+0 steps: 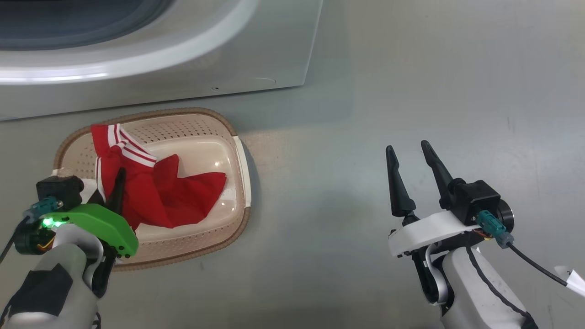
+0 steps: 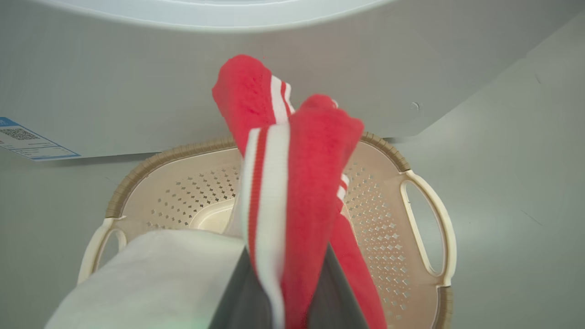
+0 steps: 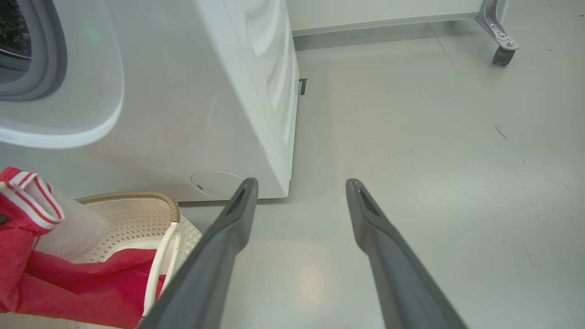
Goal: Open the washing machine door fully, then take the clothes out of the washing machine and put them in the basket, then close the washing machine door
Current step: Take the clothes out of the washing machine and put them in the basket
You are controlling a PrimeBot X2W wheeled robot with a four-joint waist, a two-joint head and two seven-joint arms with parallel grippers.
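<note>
Item, nearest: left gripper [image 1: 119, 176], jaws pressed together and pinching the clothes [image 1: 155, 192] by a fold near the striped trim, held over the near left corner of the basket [image 1: 196, 128]. Item: right gripper [image 1: 407, 146], jaws spread wide with nothing between them, poised above bare floor [image 1: 343, 251] well to the right of the basket. Item: the clothes, one bright red garment with white stripes and white trim; soft, limp knit. Its upper part is bunched and lifted in the pinch, and its lower part is draped onto the basket's smooth bottom. Item: basket, cream plastic with perforated walls, a brown woven-look rim and a loop handle at each short side; it stands on the floor just before the foot of the washing machine [image 1: 192, 64]. Item, farthest: washing machine, white front, wide pale ring round its mouth, grey rubber seal [image 3: 50, 59], blue label sticker [image 2: 27, 141] low on the front panel. Step in hand, by judgement: the second, laying the clothes in the basket, nearly done. Next move calls for parting the left jaws while the garment hangs inside the rim, then lifting clear without snagging the cloth. The door is to be shut afterwards.
</note>
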